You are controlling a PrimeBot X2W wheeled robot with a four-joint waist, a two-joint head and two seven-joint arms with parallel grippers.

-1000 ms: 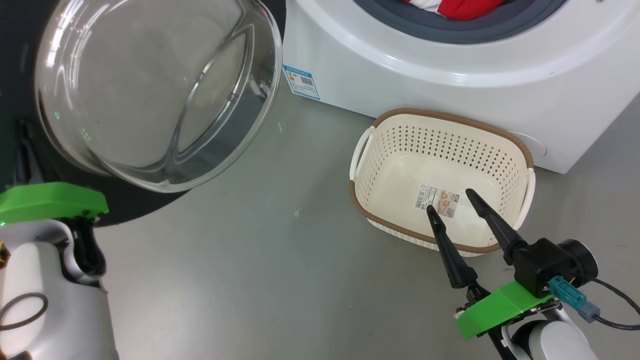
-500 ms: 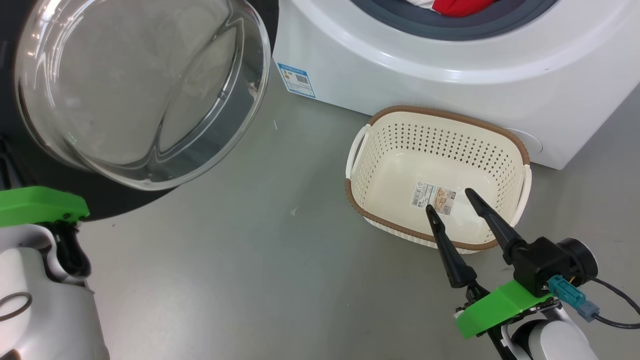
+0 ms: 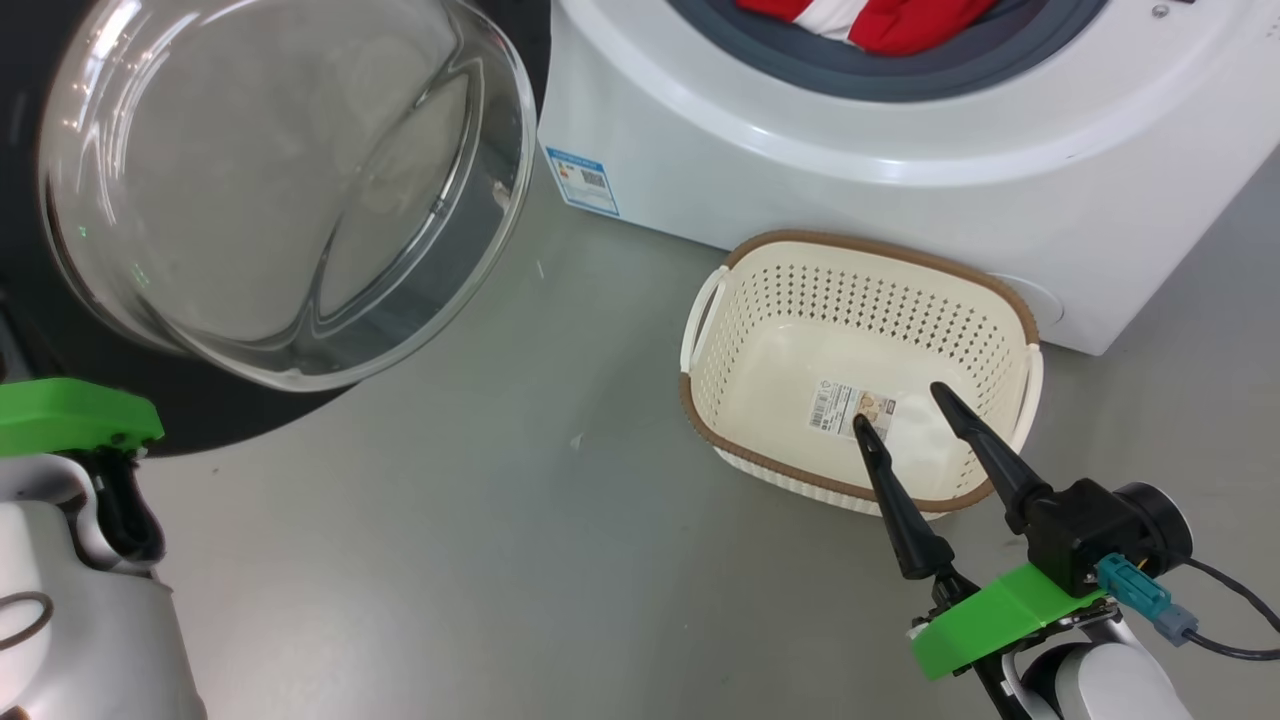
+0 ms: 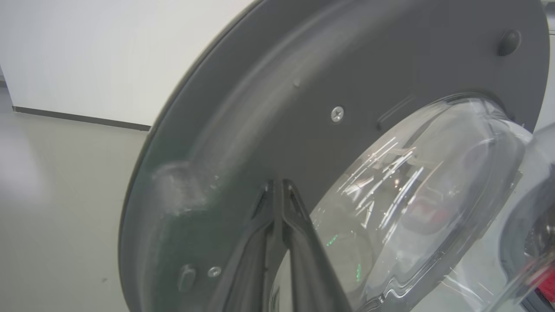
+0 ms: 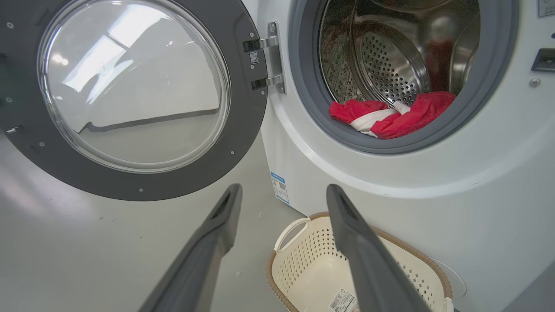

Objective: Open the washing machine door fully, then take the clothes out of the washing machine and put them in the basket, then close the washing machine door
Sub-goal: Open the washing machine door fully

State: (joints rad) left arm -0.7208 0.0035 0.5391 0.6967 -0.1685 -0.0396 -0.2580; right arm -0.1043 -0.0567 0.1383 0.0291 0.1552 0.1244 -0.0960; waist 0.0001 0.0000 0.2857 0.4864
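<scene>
On the floor (image 3: 500,560), close against the front of the washing machine (image 3: 800,170): the basket (image 3: 860,245), empty but for a sticker. Noted the washing machine door (image 5: 130,86) swung well out on its hinge, to the left of the opening in the head view. The clothes (image 5: 390,115) lie heaped at the front lip of the drum.

Step in hand, as I read it: the last of the door swing. Push on the dark inner rim, not the glass bowl. Follow the hinge's arc. Go gently so the door does not bounce back across the opening.

Left tool (image 4: 279,184): fingers pressed together, holding nothing, tips at the door's inner rim just beside the glass. Contact likely; cannot confirm.

Right tool (image 3: 900,404): fingers spread wide, empty, hanging over the basket's near rim, touching nothing.
</scene>
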